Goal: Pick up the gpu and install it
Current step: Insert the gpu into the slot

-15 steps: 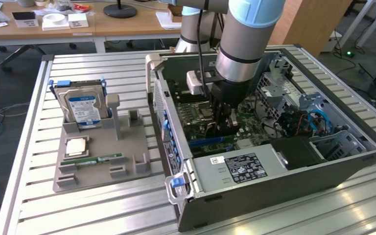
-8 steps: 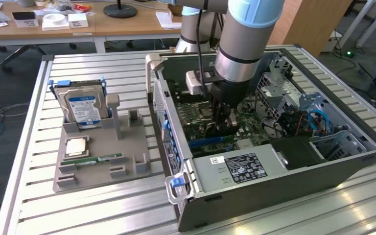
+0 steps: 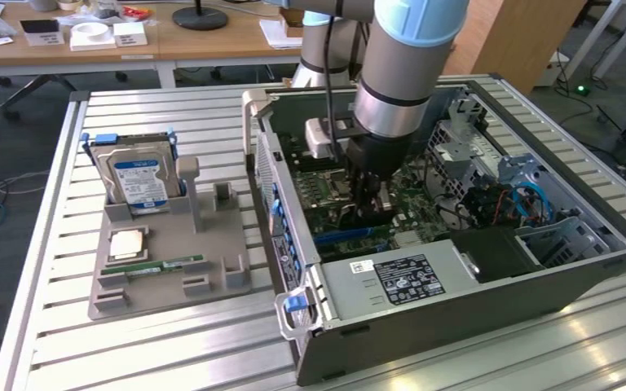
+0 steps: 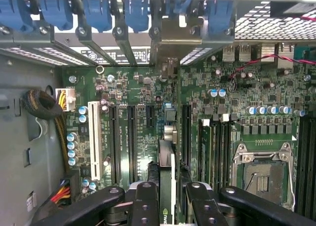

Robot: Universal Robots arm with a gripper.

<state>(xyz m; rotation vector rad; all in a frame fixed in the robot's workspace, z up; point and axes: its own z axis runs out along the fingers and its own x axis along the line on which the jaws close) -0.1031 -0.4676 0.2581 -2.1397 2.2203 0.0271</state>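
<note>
**Colleague:** Where is the gpu [image 4: 167,159] right now?

**Me:** Inside the open computer case [image 3: 433,318], which sits toward the exterior view's right edge of the surface [image 3: 128,358]. I have it edge-on in my pincer [image 4: 171,186], fingers closed against both faces, just above the motherboard [image 4: 276,88].

**Colleague:** So the pick-up is done?

**Me:** I'd say yes. The card is off the grey holder [image 3: 221,281], where the hard drive [image 3: 139,179] and the RAM stick [image 3: 167,264] sit.

**Colleague:** And is it seated?

**Me:** I can't tell. Its silver bracket [image 4: 174,36] is up against the case's rear wall, and the card runs parallel to the black slots [image 4: 132,142]. Whether the connector is pressed home is hidden. I count the install as under way, not finished.
</note>
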